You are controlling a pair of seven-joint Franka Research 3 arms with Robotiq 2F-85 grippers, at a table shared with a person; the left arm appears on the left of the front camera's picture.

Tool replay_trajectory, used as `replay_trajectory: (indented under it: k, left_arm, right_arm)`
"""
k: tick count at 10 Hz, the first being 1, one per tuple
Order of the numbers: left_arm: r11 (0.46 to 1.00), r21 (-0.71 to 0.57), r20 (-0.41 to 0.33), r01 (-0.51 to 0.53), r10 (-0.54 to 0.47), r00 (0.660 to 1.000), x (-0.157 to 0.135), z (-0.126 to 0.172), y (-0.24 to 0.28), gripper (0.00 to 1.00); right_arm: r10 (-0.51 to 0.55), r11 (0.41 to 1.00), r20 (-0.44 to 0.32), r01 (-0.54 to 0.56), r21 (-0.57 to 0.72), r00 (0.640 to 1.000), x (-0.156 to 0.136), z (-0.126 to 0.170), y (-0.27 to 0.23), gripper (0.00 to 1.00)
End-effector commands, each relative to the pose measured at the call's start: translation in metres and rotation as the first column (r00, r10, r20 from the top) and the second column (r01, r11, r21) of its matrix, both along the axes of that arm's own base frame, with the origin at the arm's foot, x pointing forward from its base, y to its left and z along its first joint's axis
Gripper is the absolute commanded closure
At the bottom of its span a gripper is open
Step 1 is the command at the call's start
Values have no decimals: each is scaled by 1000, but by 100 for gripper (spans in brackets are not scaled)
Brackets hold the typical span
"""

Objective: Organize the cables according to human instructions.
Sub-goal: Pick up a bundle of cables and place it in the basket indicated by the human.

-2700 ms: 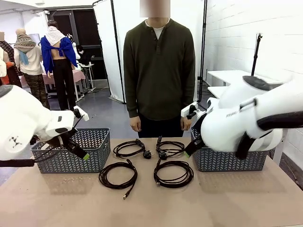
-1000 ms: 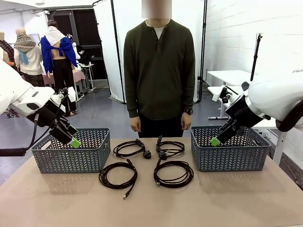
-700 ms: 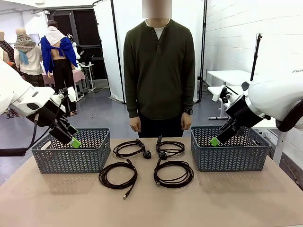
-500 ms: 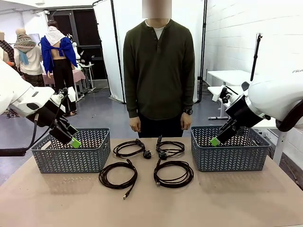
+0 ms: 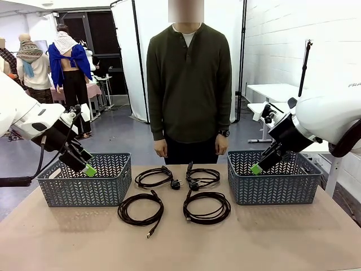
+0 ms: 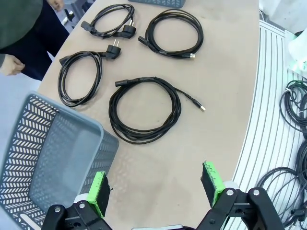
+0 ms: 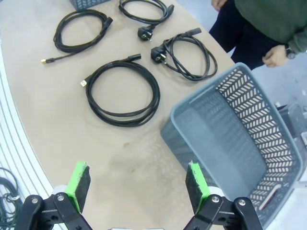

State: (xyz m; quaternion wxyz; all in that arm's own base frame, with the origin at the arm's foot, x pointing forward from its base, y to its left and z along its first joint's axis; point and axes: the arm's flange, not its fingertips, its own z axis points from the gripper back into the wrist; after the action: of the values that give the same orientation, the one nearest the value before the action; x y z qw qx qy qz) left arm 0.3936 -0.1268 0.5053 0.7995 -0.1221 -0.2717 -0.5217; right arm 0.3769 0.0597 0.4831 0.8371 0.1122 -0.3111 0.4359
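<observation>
Cables (image 5: 206, 220) are laid at centre frame on the tabletop (image 5: 180, 248), midway between the wide-open left claw (image 6: 154, 184) and right claw (image 7: 138, 184).

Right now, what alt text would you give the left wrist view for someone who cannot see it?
The left claw hangs open above a tan table where four coiled black cables lie. A grey mesh basket sits near them, and the person's hand shows past the table's far edge.

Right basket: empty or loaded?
Empty: the right basket shows a bare inside in right wrist view; all four cables lie on the table.
</observation>
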Motion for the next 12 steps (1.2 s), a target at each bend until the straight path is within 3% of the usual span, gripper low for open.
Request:
replay_trajectory:
  k: [1,12]
  left_arm:
    - [1000,-11,1,18,-18,1000,4,0,2,0]
    - [1000,-11,1,18,-18,1000,4,0,2,0]
  right_arm:
    - [15,1000,-2,-15,24,1000,1,-2,-1,0]
    - [15,1000,-2,-15,24,1000,1,-2,-1,0]
